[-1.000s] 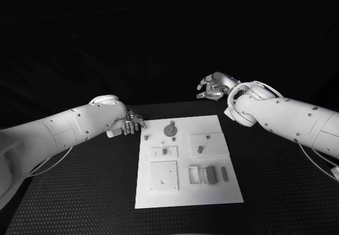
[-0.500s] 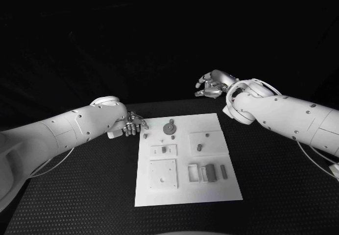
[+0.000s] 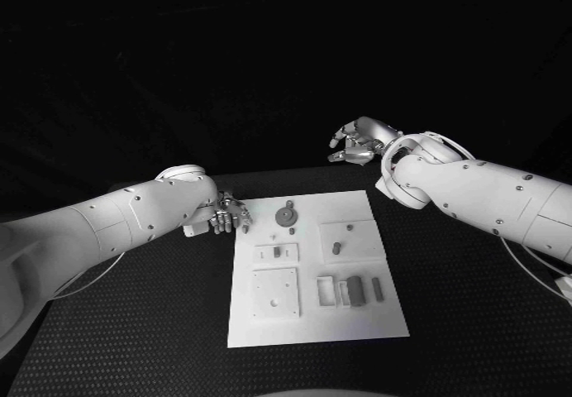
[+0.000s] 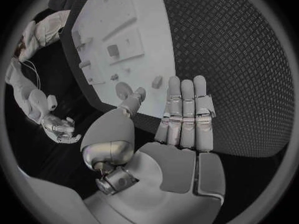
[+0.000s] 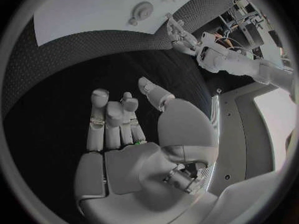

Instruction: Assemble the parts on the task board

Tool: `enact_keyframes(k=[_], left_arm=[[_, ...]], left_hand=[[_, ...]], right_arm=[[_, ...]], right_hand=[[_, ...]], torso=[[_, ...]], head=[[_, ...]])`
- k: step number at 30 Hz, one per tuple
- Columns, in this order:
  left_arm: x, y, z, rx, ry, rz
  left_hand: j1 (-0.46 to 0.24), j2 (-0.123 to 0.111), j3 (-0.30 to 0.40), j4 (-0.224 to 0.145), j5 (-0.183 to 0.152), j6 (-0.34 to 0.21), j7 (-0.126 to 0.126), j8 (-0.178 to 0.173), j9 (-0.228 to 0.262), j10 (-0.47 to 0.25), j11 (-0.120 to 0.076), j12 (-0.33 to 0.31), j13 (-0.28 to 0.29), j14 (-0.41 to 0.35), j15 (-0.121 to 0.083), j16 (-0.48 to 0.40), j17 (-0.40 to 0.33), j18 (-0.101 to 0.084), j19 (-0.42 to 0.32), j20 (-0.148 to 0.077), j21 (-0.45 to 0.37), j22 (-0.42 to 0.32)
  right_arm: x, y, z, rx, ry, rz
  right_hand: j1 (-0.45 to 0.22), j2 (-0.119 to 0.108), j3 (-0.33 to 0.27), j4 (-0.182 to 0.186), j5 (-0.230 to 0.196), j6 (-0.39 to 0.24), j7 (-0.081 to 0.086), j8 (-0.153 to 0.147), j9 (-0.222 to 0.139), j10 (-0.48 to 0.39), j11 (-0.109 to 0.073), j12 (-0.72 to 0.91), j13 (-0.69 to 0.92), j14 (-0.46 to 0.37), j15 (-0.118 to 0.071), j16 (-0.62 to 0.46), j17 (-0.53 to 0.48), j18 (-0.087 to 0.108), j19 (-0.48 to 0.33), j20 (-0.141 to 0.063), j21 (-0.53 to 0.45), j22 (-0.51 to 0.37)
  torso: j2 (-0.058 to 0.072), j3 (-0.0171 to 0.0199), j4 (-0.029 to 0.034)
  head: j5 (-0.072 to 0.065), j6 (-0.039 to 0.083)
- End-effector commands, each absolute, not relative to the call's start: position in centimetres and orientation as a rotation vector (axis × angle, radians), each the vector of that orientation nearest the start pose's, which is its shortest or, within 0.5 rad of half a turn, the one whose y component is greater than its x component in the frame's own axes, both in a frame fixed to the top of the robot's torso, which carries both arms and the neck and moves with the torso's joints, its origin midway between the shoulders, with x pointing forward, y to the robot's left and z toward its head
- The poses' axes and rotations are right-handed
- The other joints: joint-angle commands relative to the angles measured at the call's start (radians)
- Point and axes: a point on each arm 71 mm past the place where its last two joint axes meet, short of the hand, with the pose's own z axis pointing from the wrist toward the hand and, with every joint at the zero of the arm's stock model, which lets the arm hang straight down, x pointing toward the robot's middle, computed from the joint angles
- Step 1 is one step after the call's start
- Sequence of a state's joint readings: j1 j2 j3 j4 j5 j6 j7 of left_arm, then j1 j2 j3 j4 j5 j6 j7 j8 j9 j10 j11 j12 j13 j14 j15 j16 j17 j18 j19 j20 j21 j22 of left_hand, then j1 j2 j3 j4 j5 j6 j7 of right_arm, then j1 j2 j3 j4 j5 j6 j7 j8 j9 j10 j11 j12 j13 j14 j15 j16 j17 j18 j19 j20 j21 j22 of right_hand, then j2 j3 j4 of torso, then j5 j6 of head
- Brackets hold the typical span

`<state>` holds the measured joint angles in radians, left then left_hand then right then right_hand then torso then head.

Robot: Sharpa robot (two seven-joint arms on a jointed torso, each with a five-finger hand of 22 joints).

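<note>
Nothing looked assembled yet, as far as I could judge. The task board point(image 3: 317, 269) lay in the middle of the black table point(image 3: 143, 331), and the grey parts point(image 3: 355, 291) sat scattered over it: a round disc point(image 3: 288, 217) near the board's far edge, small pegs around its middle, a few bars by its right edge. The left hand point(image 3: 223, 214) was down at table level just off the board's far left corner, fingers straight and apart, grasping nothing. The right hand point(image 3: 356, 142) hung beyond the table's far edge, well apart from the board, fingers loosely spread and empty. I'd say the whole job remained.
</note>
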<state>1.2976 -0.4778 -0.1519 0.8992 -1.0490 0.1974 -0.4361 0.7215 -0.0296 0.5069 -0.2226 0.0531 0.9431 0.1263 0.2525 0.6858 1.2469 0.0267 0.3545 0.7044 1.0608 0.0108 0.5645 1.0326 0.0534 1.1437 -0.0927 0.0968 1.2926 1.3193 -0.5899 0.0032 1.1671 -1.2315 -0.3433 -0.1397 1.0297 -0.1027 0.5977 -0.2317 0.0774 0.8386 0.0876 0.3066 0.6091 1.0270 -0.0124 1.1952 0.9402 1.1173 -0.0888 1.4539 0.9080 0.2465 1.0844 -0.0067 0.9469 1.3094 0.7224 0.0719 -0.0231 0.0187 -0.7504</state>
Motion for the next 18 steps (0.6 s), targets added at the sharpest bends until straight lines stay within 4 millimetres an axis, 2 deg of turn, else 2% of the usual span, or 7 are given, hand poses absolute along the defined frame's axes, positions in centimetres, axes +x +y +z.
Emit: enact_keyframes(k=[1, 18], left_arm=[[57.58, 21.41, -23.79, -0.23, 2.314, -0.203], [57.37, 21.06, -24.15, -0.239, 2.333, -0.232]], left_hand=[[0.007, 0.009, 0.001, -0.012, 0.007, 0.008, -0.002, 0.006, -0.002, -0.001, -0.01, 0.006, -0.001, -0.004, -0.002, 0.005, -0.002, 0.008, 0.003, 0.003, -0.005, 0.002], [0.02, 0.024, 0.005, -0.029, 0.007, 0.016, -0.004, 0.008, -0.005, 0.002, -0.011, 0.01, -0.002, -0.003, -0.003, 0.008, -0.006, 0.007, 0.006, 0.002, -0.008, 0.006]], right_arm=[[57.25, -18.01, -12.69, 0.12, 1.572, 0.633], [57.24, -17.88, -12.74, 0.117, 1.579, 0.635]], right_hand=[[-0.003, 0.003, 0.0, 0.002, 0.002, 0.105, 0.037, -0.004, 0.001, -0.079, 0.027, -0.002, -0.001, -0.009, -0.001, -0.006, 0.002, 0.015, -0.004, 0.001, -0.005, 0.015], [-0.002, 0.004, 0.0, 0.002, 0.002, 0.105, 0.037, -0.005, 0.001, -0.079, 0.027, -0.001, -0.001, -0.009, -0.001, -0.006, 0.002, 0.015, -0.004, 0.001, -0.005, 0.015]], torso=[[0.001, -0.0001, -0.0014], [0.0, 0.0007, -0.0008]], head=[[0.0, 0.0], [-0.002, -0.003]])
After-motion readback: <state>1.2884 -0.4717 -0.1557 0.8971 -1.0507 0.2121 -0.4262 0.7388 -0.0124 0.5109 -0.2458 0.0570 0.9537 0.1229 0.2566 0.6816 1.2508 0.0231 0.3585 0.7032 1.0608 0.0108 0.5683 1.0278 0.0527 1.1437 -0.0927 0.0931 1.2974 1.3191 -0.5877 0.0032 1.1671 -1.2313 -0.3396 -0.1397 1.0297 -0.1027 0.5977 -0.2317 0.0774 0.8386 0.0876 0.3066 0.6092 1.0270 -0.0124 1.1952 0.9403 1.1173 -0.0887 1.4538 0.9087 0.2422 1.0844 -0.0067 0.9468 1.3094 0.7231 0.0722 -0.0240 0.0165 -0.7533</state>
